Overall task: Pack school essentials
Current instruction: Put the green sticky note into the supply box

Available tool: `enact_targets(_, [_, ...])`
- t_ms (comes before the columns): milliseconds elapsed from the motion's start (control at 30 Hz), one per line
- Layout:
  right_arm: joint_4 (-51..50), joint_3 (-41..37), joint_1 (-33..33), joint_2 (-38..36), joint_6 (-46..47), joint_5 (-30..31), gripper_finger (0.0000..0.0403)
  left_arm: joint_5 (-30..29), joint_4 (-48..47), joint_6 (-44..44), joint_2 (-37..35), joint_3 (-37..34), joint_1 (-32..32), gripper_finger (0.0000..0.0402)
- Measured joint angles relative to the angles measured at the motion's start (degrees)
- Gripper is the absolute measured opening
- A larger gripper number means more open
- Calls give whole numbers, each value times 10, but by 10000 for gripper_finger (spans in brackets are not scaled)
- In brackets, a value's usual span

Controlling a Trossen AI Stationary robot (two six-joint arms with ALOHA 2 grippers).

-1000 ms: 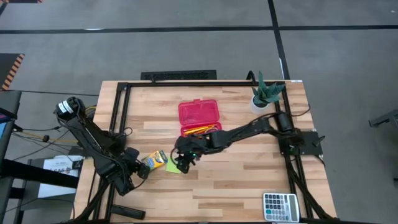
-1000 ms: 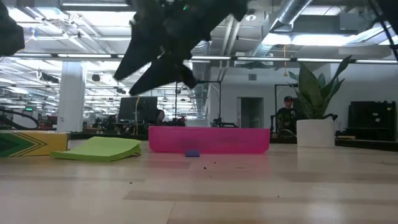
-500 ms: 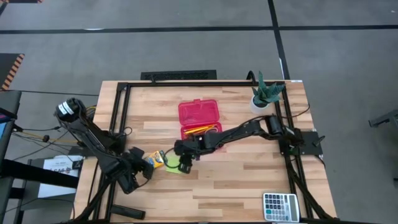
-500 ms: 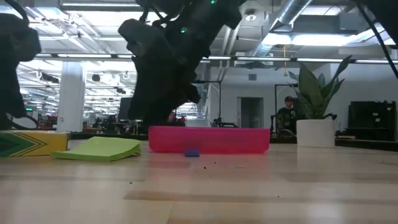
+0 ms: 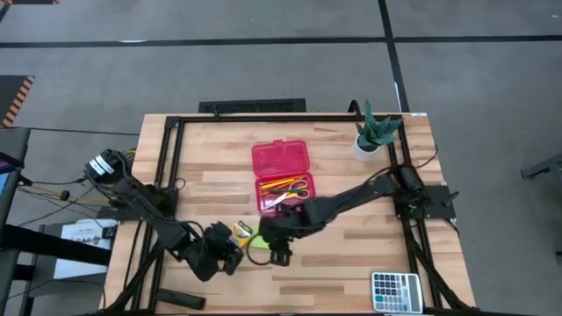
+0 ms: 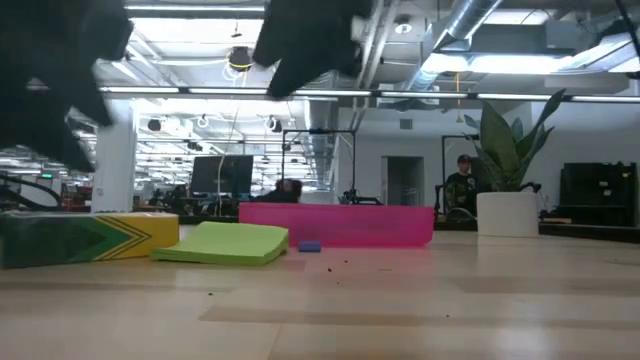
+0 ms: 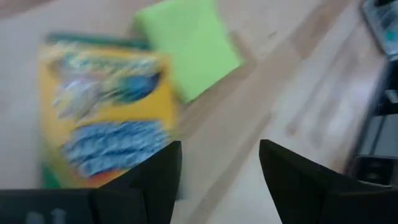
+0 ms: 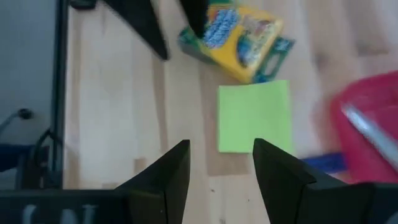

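The yellow-green crayon box (image 5: 239,231) (image 6: 85,240) lies flat on the table, with the lime sticky-note pad (image 5: 255,238) (image 8: 255,118) beside it on the right. The open pink case (image 5: 283,175) holds orange pencils and the scissors (image 5: 294,190). A tiny blue eraser (image 6: 309,246) lies in front of the case. My left gripper (image 7: 217,174) is open, just near-side of the crayon box (image 7: 102,124). My right gripper (image 8: 221,168) is open, above the table just near-side of the pad. My left gripper has its fingers up in the air, clear of the crayon box. My right gripper touches nothing.
A white-potted plant (image 5: 376,133) stands at the far right corner. A grey calculator (image 5: 395,291) lies at the near right corner. Black frame rails (image 5: 167,158) run along the table's left, right and far sides. Bare wood lies between the case and the calculator.
My right gripper has moved from above the pad toward the table's near edge. My left gripper has moved right, near the crayon box. The crayon box and the sticky-note pad have slid to the right along the table in the last half second.
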Motion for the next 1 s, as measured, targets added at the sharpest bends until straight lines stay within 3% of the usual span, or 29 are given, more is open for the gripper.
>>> enact_targets(100, [-35,0,18,-32,11,35,182,-12,-25,29,0,43,9,208])
enact_targets(267, [-98,0,50,-65,65,103,182,-23,-312,-24,-5,134,26,180])
enact_targets(333, [-142,0,63,-74,98,129,182,-28,-367,-33,-5,146,37,171])
enact_targets(433, [-215,0,77,-74,150,163,182,-37,-322,9,-4,147,61,168])
enact_targets(600, [-297,-15,115,-75,230,186,182,-32,-186,213,6,147,136,167])
enact_targets(900, [-362,-99,211,-114,397,192,182,138,-126,504,35,147,256,190])
enact_targets(1000, [-372,-141,244,-150,474,191,182,157,-116,568,41,148,270,206])
